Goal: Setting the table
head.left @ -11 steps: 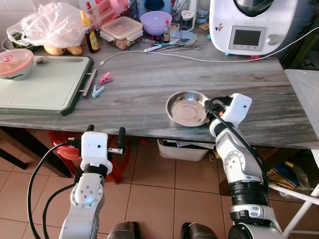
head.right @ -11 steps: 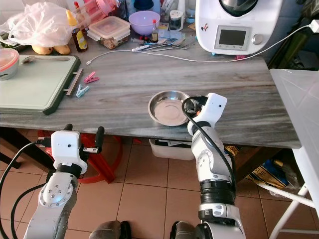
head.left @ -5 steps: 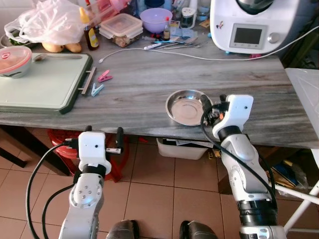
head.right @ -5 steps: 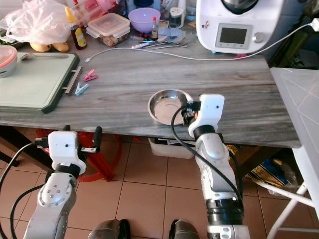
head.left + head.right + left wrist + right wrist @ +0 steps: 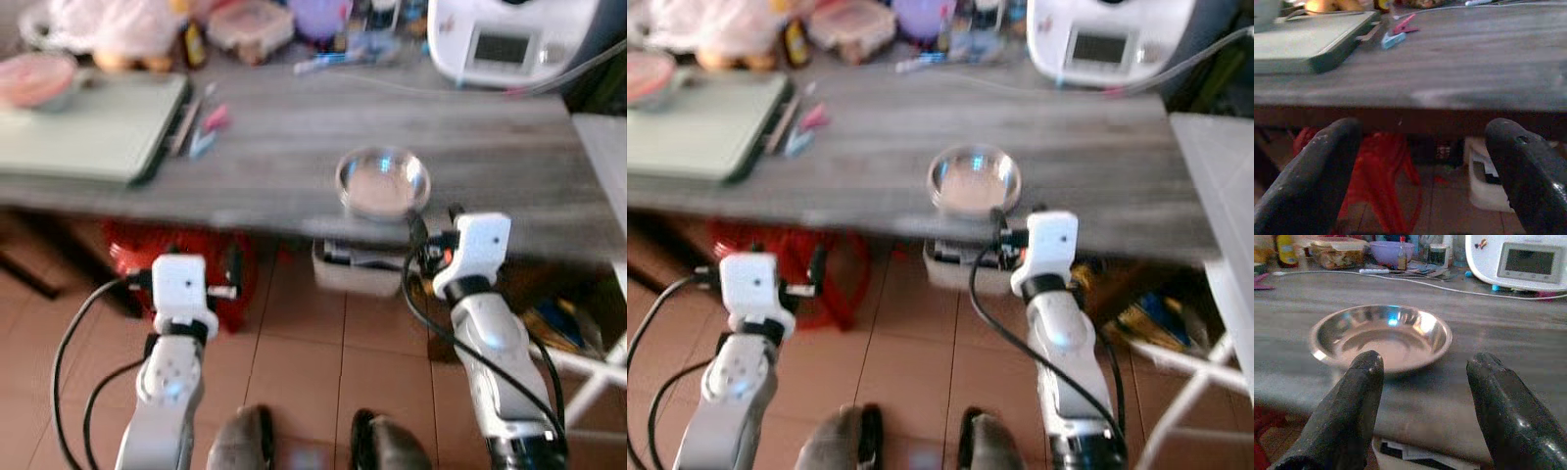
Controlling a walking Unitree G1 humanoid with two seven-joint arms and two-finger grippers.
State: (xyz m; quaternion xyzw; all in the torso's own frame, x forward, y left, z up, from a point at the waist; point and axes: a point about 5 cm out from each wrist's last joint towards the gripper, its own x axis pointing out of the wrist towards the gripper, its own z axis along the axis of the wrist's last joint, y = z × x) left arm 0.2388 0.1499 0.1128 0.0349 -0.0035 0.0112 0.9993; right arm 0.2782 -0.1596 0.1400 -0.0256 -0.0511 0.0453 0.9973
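A shallow round steel dish (image 5: 382,183) sits on the grey wood-grain table (image 5: 294,147), close to its near edge. My right gripper (image 5: 1422,364) is open just short of that edge, in front of the dish (image 5: 1382,335), with nothing between its fingers (image 5: 1359,396). The right wrist (image 5: 475,243) is higher than the tabletop. My left gripper (image 5: 1422,129) is open and empty too, held low before the table's front edge, far left of the dish. The head views are blurred.
A green cutting board (image 5: 88,122) and two clothespins (image 5: 208,129) lie on the table's left. A white kitchen machine (image 5: 509,39) and its cable stand at the back right. A red stool (image 5: 1381,181) and a white box (image 5: 361,269) sit under the table.
The whole view has shifted and blurred, so the camera moved back. My right gripper has drawn back from the dish's rim to in front of the table edge, leaving the dish in place.
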